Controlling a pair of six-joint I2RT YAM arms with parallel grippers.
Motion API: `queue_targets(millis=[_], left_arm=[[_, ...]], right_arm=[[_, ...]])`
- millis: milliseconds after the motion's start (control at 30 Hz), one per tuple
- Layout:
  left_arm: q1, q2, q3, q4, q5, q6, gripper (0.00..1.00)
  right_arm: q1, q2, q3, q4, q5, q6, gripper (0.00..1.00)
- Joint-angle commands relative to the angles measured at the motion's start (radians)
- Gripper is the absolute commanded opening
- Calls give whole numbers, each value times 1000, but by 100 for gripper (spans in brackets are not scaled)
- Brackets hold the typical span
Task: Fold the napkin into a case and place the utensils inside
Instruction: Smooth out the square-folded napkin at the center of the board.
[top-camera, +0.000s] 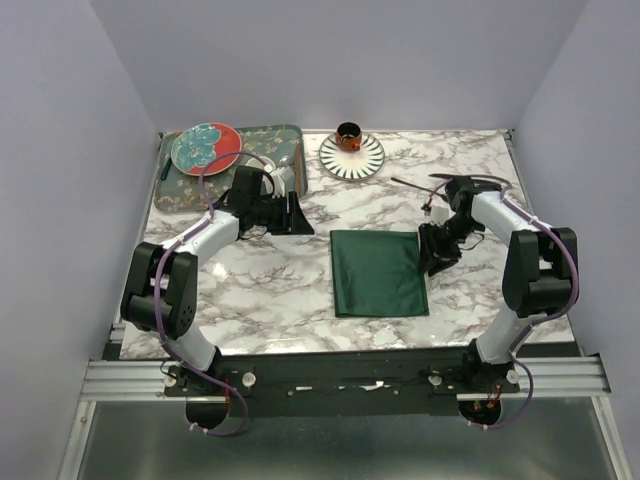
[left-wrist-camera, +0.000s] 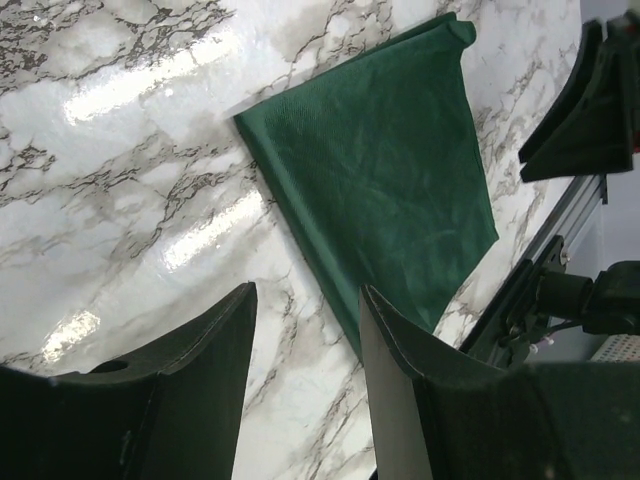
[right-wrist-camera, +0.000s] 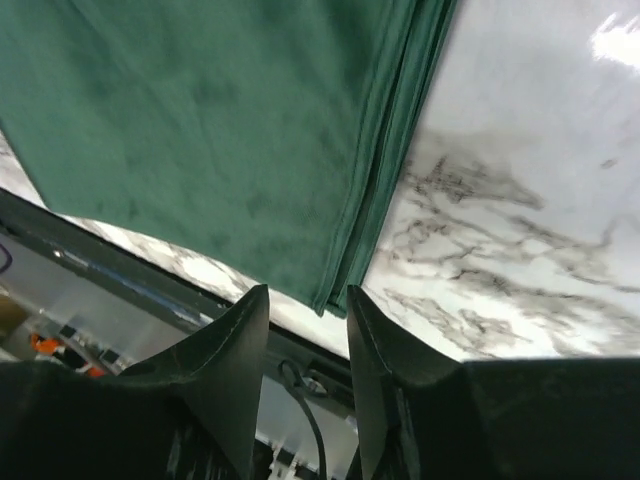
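I see a folded green napkin (top-camera: 378, 272) lying flat. My right gripper (right-wrist-camera: 307, 295) sits at its right edge, jaws apart and empty. My left gripper (left-wrist-camera: 307, 290), also parted, hangs off its far-left corner.

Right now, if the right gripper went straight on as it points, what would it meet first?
Probably the napkin: its folded edge lies just ahead of the right gripper, though depth is unclear.

Left arm (top-camera: 205, 235): elbow raised, forearm reaching forward. Left fingers (left-wrist-camera: 200, 400) parted wide, nothing between them. Right arm (top-camera: 500, 215): folded inward, wrist pitched down. Right fingers (right-wrist-camera: 230, 380) apart with a narrower gap, nothing between them, tips low over the bench.
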Motion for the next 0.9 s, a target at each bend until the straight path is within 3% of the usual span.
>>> queue_targets(millis=[0,100,233,267,367,600,867], left_arm=[[-14,-51,-44,56,-6,-31,55],[-47,-57,-54,44,-12,17,54],[-138,-57,6,-65,-33,246,52],[-165,-57,21,-97,-77,376,52],[-253,-38,84,-226,-134,576,52],[-284,46,182,-354,-193,623,52],[-149,29,187,-352,-129,693,52]], right_arm=[[6,-17,-87,51,-23,27,45],[6,31,-62,69,-17,35,43],[4,94,-10,78,3,35,40],[4,109,1,81,6,30,40],[4,140,25,84,17,32,41],[4,238,27,107,-29,61,40],[7,302,91,115,-153,90,29]])
